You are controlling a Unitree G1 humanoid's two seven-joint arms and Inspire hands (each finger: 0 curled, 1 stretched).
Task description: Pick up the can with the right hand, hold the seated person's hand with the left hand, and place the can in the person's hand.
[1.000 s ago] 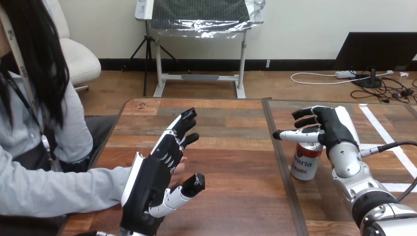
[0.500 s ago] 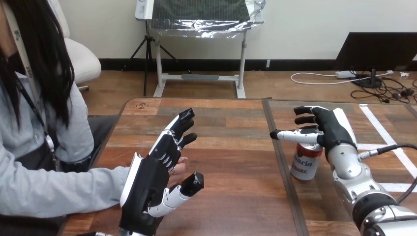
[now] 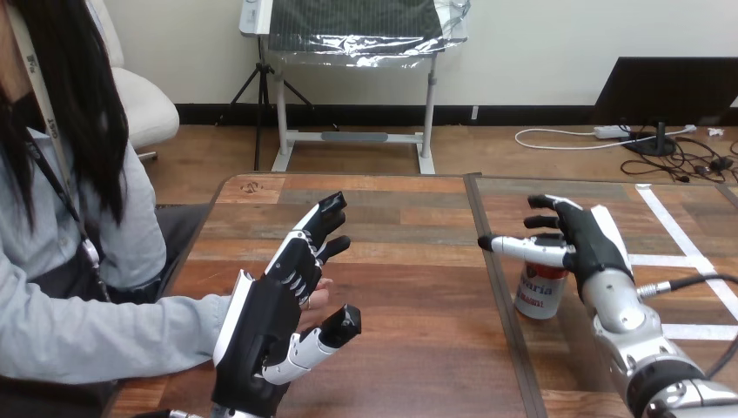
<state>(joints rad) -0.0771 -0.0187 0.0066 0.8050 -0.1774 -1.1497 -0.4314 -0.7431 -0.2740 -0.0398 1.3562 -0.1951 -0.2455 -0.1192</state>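
Observation:
A red and white can [image 3: 540,293] stands upright on the table's right half. My right hand [image 3: 585,239] hovers over its top, thumb pointing left and fingers loosely spread, open and not closed round the can. On the left, my left hand [image 3: 271,313] is raised with fingers straight and thumb out. The person's hand [image 3: 317,296] lies on the table just behind it, mostly hidden by my palm. I cannot tell whether the two touch.
The person's grey sleeve [image 3: 104,335] reaches in along the table's left front. White tape lines [image 3: 687,244] mark the table's right end. A seam [image 3: 496,279] runs between the two table halves just left of the can.
My right hand has stayed at about the same height and place over the can. The left hand and the person's hand have stayed put.

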